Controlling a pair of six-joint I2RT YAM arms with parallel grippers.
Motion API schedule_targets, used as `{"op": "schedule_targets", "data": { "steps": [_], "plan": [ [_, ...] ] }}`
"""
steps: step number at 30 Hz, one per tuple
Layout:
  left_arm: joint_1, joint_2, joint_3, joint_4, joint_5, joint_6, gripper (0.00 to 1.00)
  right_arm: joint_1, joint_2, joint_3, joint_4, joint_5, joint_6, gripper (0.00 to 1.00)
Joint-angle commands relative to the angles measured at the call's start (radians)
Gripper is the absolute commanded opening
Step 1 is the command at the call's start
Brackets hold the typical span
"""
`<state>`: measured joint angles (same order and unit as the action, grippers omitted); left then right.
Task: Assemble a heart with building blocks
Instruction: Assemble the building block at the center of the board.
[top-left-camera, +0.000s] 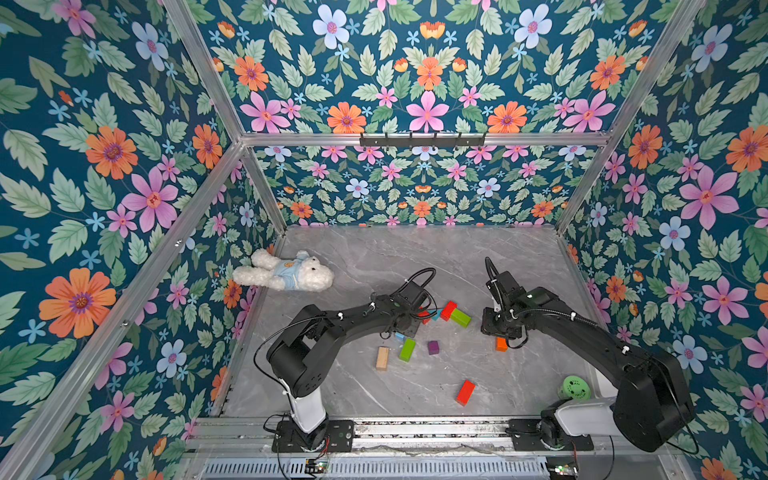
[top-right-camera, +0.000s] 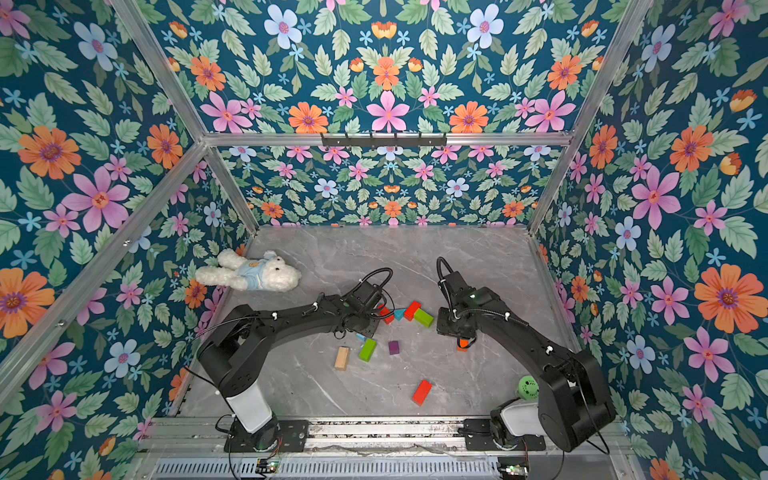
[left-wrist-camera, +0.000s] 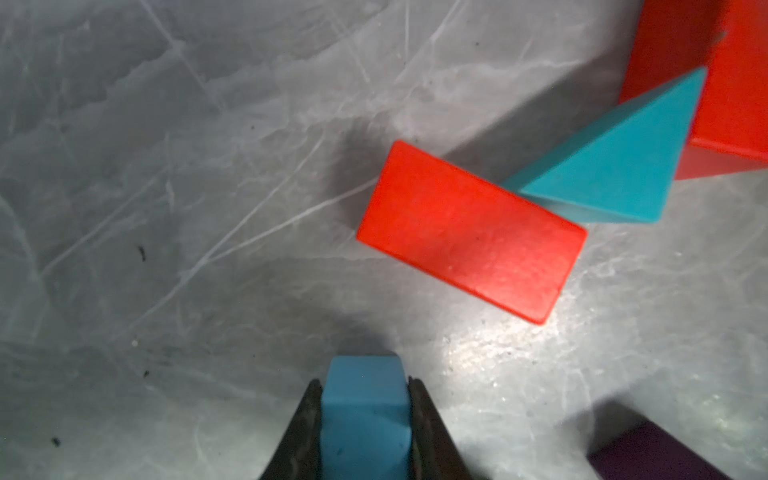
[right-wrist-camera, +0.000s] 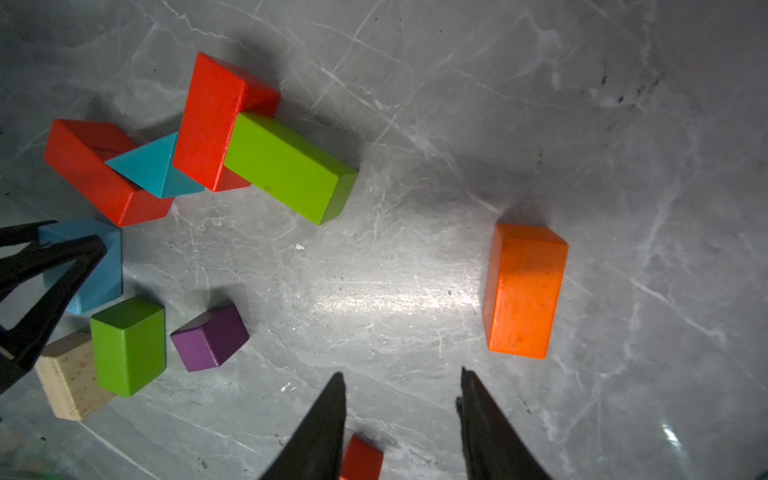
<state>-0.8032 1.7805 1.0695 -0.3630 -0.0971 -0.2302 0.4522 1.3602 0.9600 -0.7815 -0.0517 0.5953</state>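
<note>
In both top views, we find the building blocks (top-left-camera: 407, 349) loose on the grey worktop (top-left-camera: 374, 257) between the arms. The heart (top-left-camera: 449, 309) is only a started cluster at mid-worktop.

In the left wrist view, the left gripper (left-wrist-camera: 365, 384) clamps a light blue block (left-wrist-camera: 365, 419). Ahead of it, a red bar (left-wrist-camera: 469, 232) touches the teal triangle (left-wrist-camera: 615, 166).

In the right wrist view, the right gripper (right-wrist-camera: 402, 374) stands about half open, holding nothing, near the orange bar (right-wrist-camera: 525, 291). The purple cube (right-wrist-camera: 210, 336) lies apart from the cluster.

The triangle (top-right-camera: 400, 313) lies behind the cube (top-right-camera: 394, 347), the bear (top-right-camera: 249, 272) far left
</note>
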Motion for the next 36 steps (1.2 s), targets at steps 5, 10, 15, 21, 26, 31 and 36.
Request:
{"op": "schedule_targets", "data": {
  "steps": [5,10,15,21,26,31,36],
  "plan": [
    [-0.002,-0.025,-0.022,-0.049,-0.014,0.063,0.38,-0.008,-0.027,-0.012,-0.009,0.003,0.000,0.46],
    [-0.001,-0.042,-0.050,-0.063,0.023,0.063,0.32,-0.013,-0.028,-0.022,-0.006,0.002,-0.002,0.46],
    [-0.001,-0.028,-0.039,-0.050,0.041,0.084,0.15,-0.015,-0.034,-0.036,0.000,0.004,0.000,0.46],
    [-0.001,0.034,0.033,-0.042,0.064,0.130,0.10,-0.022,-0.047,-0.046,0.004,0.004,0.002,0.46],
    [-0.001,0.074,0.060,-0.036,0.083,0.149,0.22,-0.025,-0.058,-0.048,0.000,0.005,0.001,0.45],
    [-0.002,0.038,0.044,-0.030,0.082,0.131,0.40,-0.031,-0.060,-0.050,-0.010,0.007,-0.007,0.45],
    [-0.001,0.004,0.018,-0.033,0.077,0.128,0.41,-0.032,-0.056,-0.050,-0.007,0.003,-0.009,0.45]
  ]
}}
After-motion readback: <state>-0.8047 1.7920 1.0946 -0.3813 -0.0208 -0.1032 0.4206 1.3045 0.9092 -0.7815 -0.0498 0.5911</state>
